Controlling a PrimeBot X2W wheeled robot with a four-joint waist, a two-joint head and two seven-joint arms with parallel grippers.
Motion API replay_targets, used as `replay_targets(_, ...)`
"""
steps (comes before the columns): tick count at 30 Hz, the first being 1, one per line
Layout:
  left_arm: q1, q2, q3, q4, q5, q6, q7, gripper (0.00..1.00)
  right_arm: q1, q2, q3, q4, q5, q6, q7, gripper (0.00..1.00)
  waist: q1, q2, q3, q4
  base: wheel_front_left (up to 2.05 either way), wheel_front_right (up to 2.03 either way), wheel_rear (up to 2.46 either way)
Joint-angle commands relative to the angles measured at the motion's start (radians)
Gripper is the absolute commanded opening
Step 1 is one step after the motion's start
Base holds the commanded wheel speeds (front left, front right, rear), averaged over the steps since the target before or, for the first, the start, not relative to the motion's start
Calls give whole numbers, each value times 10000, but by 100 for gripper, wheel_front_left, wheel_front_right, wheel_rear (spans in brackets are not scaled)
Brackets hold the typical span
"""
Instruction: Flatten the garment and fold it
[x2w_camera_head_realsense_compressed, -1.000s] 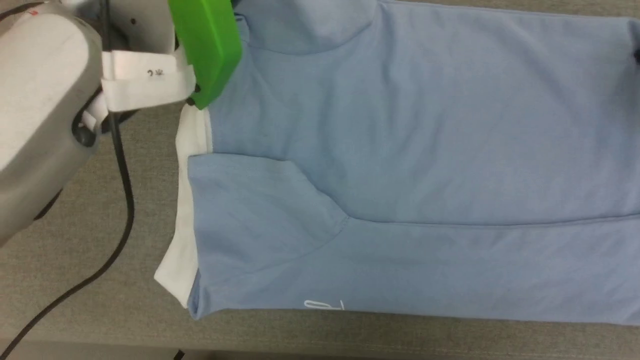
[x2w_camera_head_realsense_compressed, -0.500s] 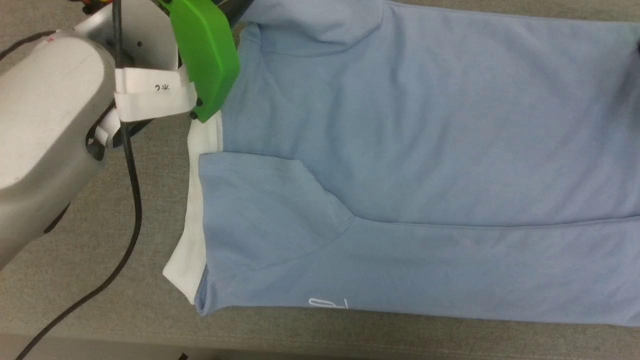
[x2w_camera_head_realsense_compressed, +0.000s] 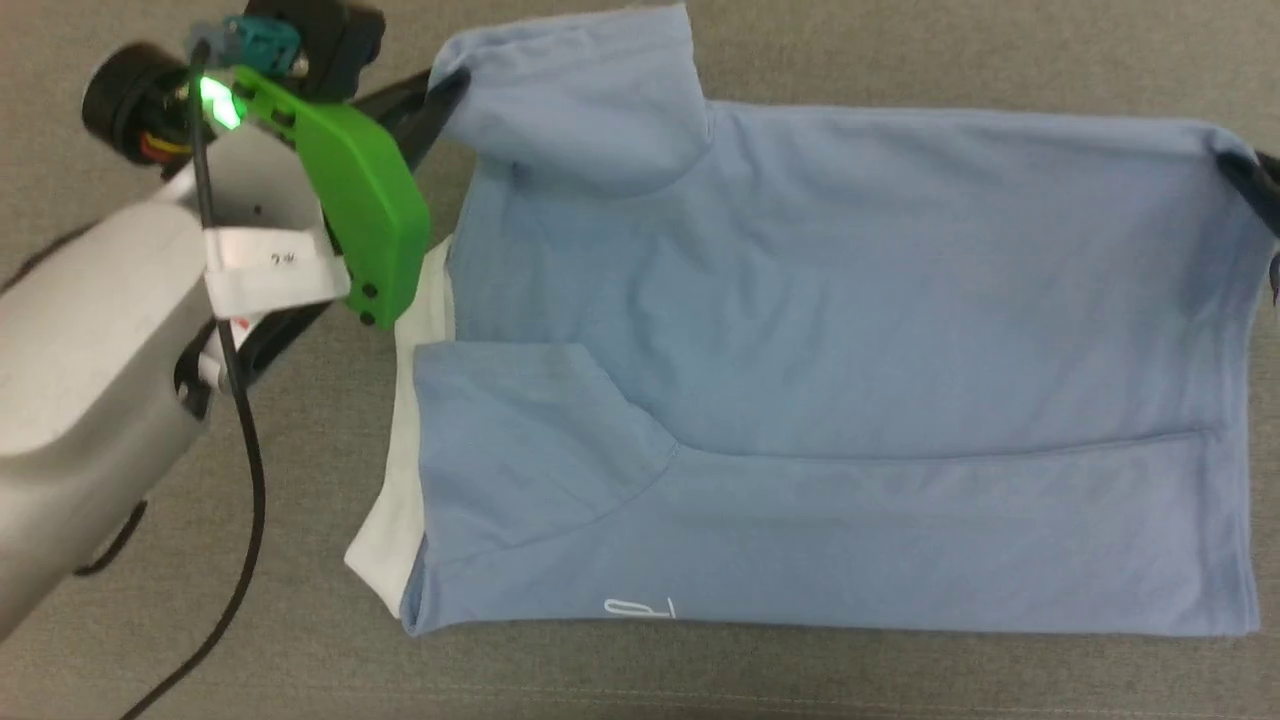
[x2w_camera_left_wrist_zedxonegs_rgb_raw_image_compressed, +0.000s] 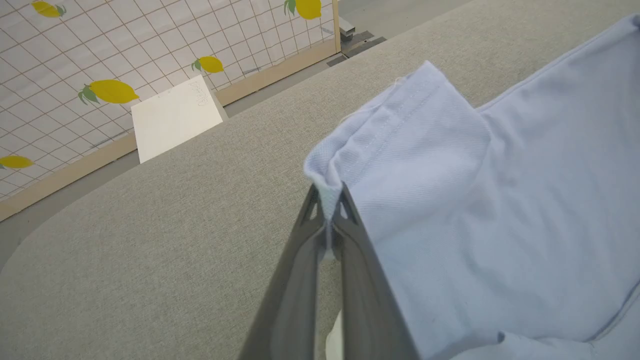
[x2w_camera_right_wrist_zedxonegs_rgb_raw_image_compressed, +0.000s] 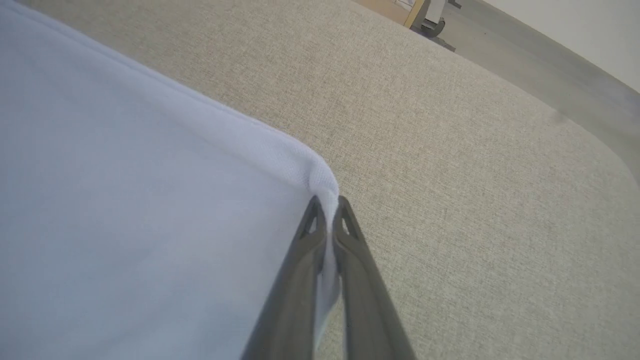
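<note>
Grey fabric table (x2w_camera_head_realsense_compressed: 800, 50) under garment (x2w_camera_head_realsense_compressed: 850, 300); lemon-print panel (x2w_camera_left_wrist_zedxonegs_rgb_raw_image_compressed: 75, 50) and white board (x2w_camera_left_wrist_zedxonegs_rgb_raw_image_compressed: 172, 115) beyond

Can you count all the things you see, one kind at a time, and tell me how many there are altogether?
Blue shirt: 1
Tools: 2, the left tool and the right tool, both shut on the shirt
Green cover: 1
Black cable: 1
White board: 1
Total: 6
</note>
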Motion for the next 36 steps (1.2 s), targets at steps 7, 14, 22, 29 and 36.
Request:
replay_targets(7,1762,570,-240,-958,-423,748,-377,0,2003,81,-732,-208,125,-13,-652,0,1,-1,-1558,119,0,0,0)
replay_targets(14,3350,1097,-699,-2008,-797,1442,-436,0,3984,45,-1476,-637,-110,-13,-550,0,1,-1,-1867,384,0,0,0)
replay_targets(22,4448,1397,-1551,-2329,-752,1516,-183,0,5634,1,-2044,-1501,-879,-13,299,0,1,-1,-1809,475,0,0,0)
replay_targets(29,4682,1003,-2125,-1448,-265,1152,75,0,6362,-22,-2034,-2191,-1747,-13,1229,0,1,-1,-1658,442,0,0,0)
replay_targets(36,4718,510,-2305,-487,23,747,113,0,6541,-43,-1781,-2458,-2350,-13,1803,0,1,-1,-1626,379,0,0,0)
